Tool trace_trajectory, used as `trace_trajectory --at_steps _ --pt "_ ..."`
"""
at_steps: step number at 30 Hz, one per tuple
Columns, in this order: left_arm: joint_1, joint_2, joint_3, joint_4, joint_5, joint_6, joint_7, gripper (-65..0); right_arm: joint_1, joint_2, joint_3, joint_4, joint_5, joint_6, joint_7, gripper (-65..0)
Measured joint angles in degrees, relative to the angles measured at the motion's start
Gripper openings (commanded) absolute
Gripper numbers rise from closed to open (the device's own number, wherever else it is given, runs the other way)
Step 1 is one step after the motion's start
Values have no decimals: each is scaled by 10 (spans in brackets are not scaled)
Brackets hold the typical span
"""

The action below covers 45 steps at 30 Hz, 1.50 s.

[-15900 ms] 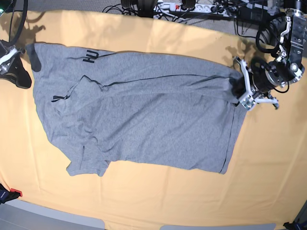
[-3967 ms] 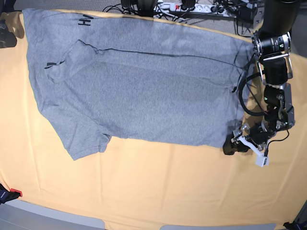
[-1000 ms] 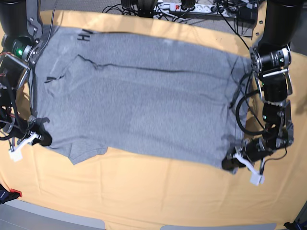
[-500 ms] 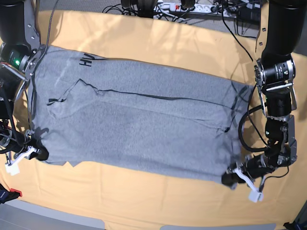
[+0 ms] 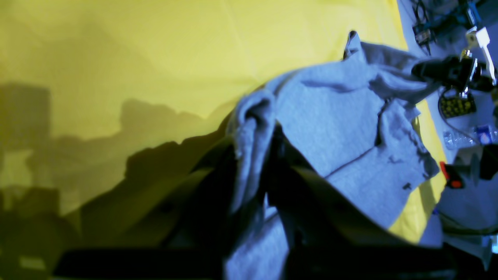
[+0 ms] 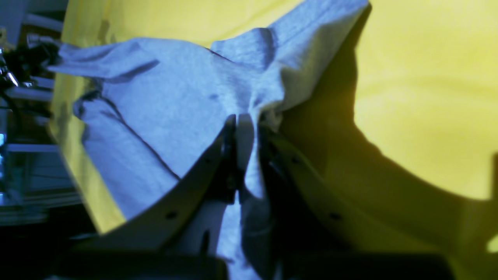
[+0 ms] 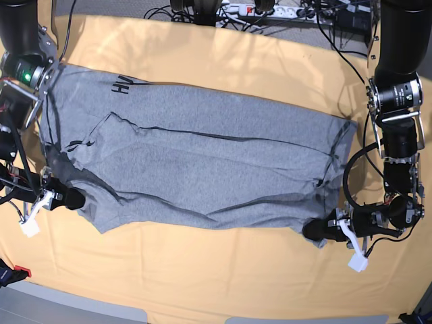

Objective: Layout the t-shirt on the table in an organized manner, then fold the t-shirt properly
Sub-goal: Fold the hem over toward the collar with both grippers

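The grey t-shirt (image 7: 202, 169) lies spread across the yellow-orange table (image 7: 223, 283), with black lettering (image 7: 121, 84) near its far left corner and creases along its near edge. My left gripper (image 7: 316, 232) is shut on the shirt's near left corner. My right gripper (image 7: 69, 200) is shut on the near right corner. In the left wrist view the dark fingers (image 5: 288, 186) pinch a bunched fold of the t-shirt (image 5: 342, 128), and the table (image 5: 155, 58) shows beyond. In the right wrist view the gripper (image 6: 239, 132) clamps the t-shirt (image 6: 175, 109) over the table (image 6: 420, 97).
A power strip and tangled cables (image 7: 256, 10) run along the table's far edge. A small red and black object (image 7: 19, 272) sits at the near left corner. Both arms' upper links stand over the table's left and right sides.
Both grippers dragged the shirt toward the table's front, then eased back and inward. The near hem now sags in wrinkles between them.
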Motion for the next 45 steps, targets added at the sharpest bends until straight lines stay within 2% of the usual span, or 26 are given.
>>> trace_trajectory --at_steps 6,10,16,20,22,26,33,37,44,45 --pt "7 -22 0 30 -9 0 10 -650 -83 0 0 146 -13 0 6 -650" --pt "47 -25 0 117 -10 0 5 -650 -117 7 0 201 -58 0 51 -650" --pt "144 -54 2 236 6 -1 -17 -650 -126 16 -1 206 -72 0 50 -650" --pt "169 -89 1 245 21 -1 -63 -650 -124 46 -2 206 -69 0 50 -650" --pt "173 -97 1 246 21 -1 -64 -650 -124 50 -2 207 -66 0 51 -650" --pt "177 -93 1 247 16 -1 -54 -650 -132 45 -2 207 -57 0 45 -650" --pt "177 -102 1 252 -64 -1 28 -650 -157 47 -2 207 -10 0 -1 -650" --pt "178 -119 1 253 -39 -1 25 -650 -174 48 -2 207 -10 0 -1 -650" --pt "229 -129 2 254 -49 -1 8 -650 -175 48 -2 207 -8 0 -1 -650" --pt "238 -128 2 254 -53 -1 -6 -620 -176 48 -2 207 -8 0 -1 -617"
